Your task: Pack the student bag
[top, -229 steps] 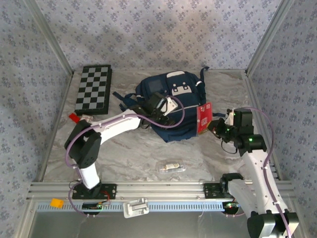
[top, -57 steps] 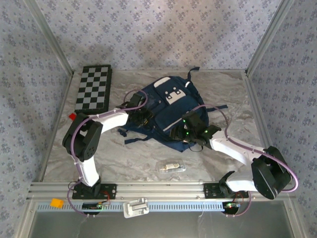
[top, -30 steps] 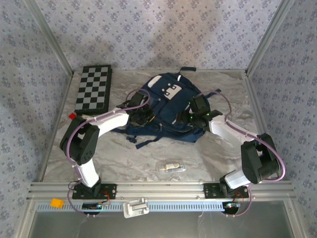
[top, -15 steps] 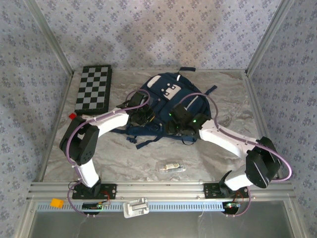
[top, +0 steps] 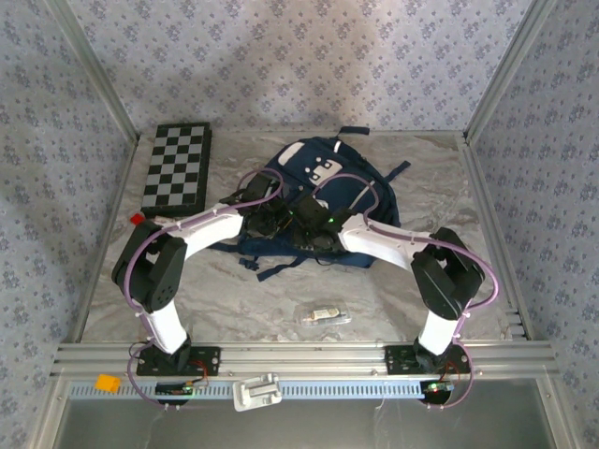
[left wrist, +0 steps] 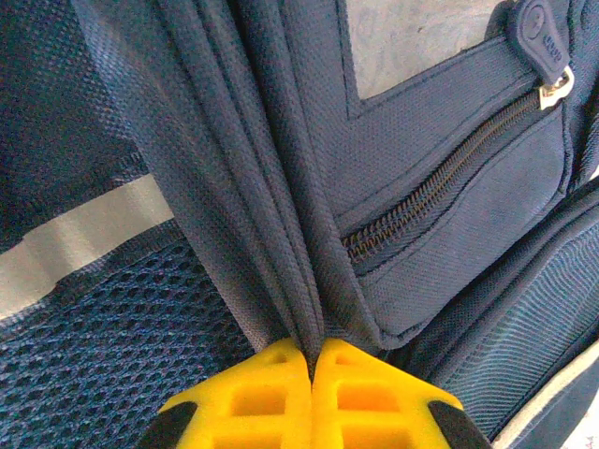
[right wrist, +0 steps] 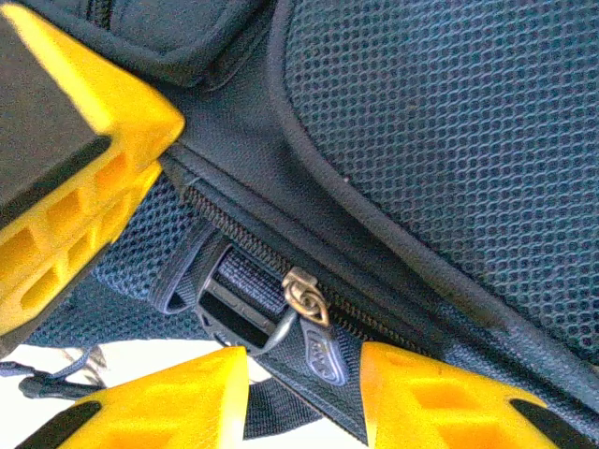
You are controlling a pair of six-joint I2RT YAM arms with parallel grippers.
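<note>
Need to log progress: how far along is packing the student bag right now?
Done: left gripper pinches a student bag fold, jaws shut. In hand: right gripper jaws open around a zipper pull. Remaining: gripping and running that zipper; a small packet lies outside.

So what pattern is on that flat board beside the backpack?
The board is black-and-white chequered, clearest in the top view.

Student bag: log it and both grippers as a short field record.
student bag: navy with white panels, lying mid-table, both arms reaching onto it
left gripper: shut, pinching a fold of the bag's fabric
right gripper: open, fingers either side of a zipper pull, not clamped on it
chessboard: back left, apart from the bag
small packet: on the table, nearer the arm bases than the bag
</note>
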